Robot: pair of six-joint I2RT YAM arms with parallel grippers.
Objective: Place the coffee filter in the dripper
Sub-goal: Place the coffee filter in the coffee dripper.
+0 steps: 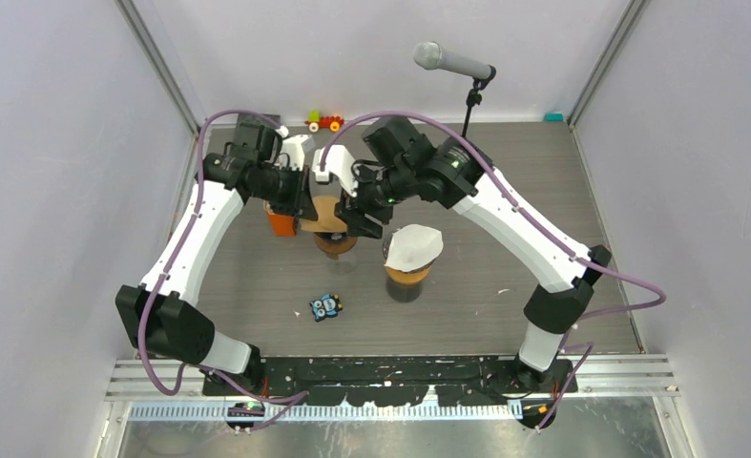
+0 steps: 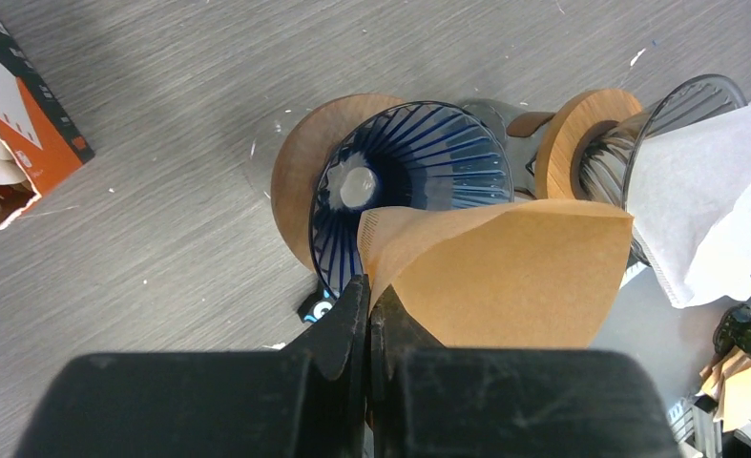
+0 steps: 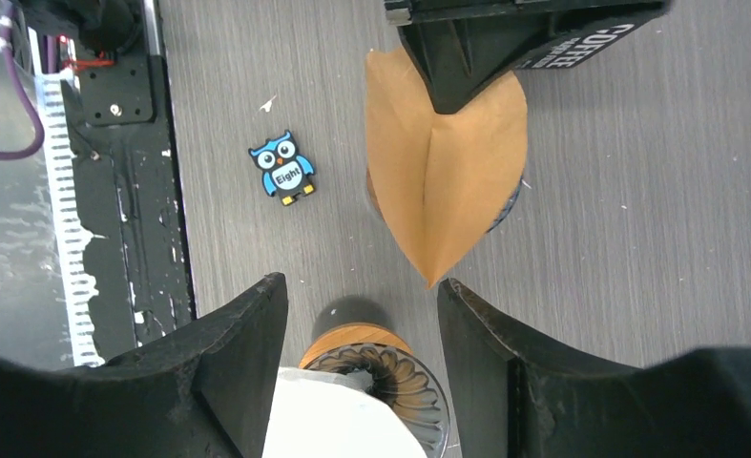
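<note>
My left gripper point(image 2: 369, 298) is shut on the edge of a brown paper coffee filter point(image 2: 505, 277) and holds it just above a blue ribbed dripper point(image 2: 409, 176) that stands on a wooden ring. In the top view the left gripper point(image 1: 300, 202) and the filter point(image 1: 322, 216) hang over that dripper point(image 1: 336, 242). In the right wrist view the filter point(image 3: 446, 172) hangs point down, partly spread. My right gripper point(image 3: 362, 310) is open and empty, close to the filter's tip and above a second, smoky dripper point(image 3: 390, 377). It also shows in the top view point(image 1: 366, 221).
The second dripper point(image 1: 409, 265) holds a white filter point(image 1: 413, 244) to the right. An orange box of filters point(image 2: 13, 124) lies to the left. An owl sticker point(image 1: 326, 306) lies nearer the front. A toy train point(image 1: 324, 121) and a microphone stand point(image 1: 469, 105) are at the back.
</note>
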